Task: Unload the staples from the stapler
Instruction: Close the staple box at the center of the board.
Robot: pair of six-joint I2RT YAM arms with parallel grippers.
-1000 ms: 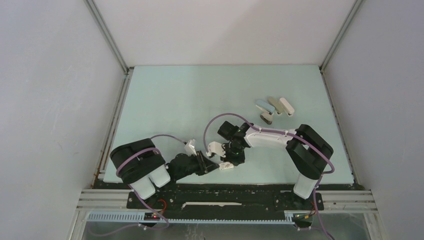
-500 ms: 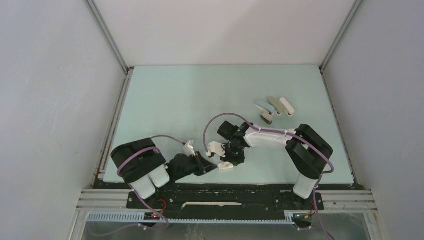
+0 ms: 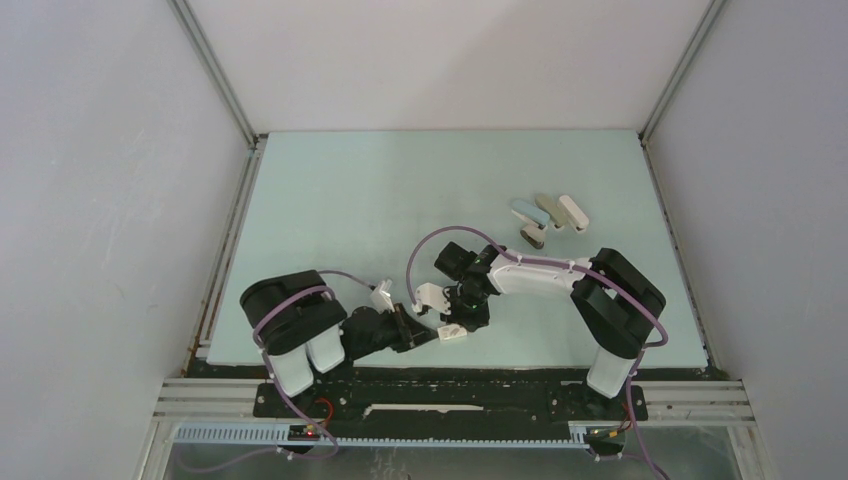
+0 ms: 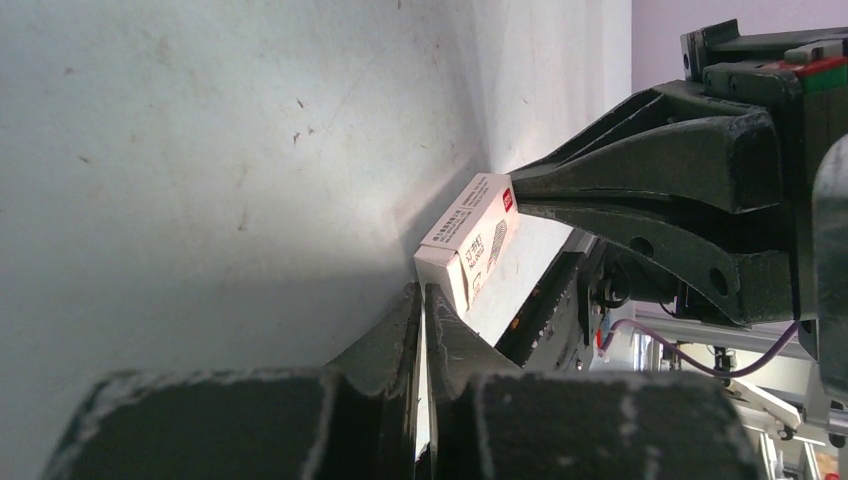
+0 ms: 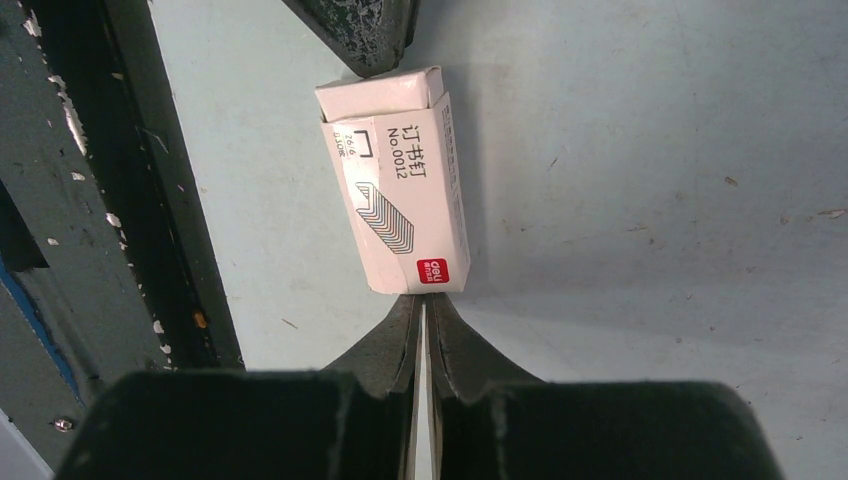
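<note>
The light-blue stapler (image 3: pixel 523 209) lies at the back right of the table, far from both grippers. No staples show in any view. My left gripper (image 3: pixel 428 336) is shut and empty, its tips (image 4: pixel 422 292) at one end of a small white box with a red mark (image 4: pixel 468 240). My right gripper (image 3: pixel 461 318) is shut and empty, its tips (image 5: pixel 423 302) touching the box's red-marked end (image 5: pixel 398 180). The box (image 3: pixel 452 334) lies flat on the table between the two grippers. The left fingertip (image 5: pixel 365 30) shows at the box's other end.
Beside the stapler lie a beige item (image 3: pixel 547 209), a white one (image 3: pixel 573 211) and a stubby dark grey-brown one (image 3: pixel 532 236). The table's dark front edge (image 5: pixel 110 200) runs close beside the box. Grey walls enclose the table.
The left arm's upper links have swung to the right, toward the middle. Both grippers and the box stay about where they were.
</note>
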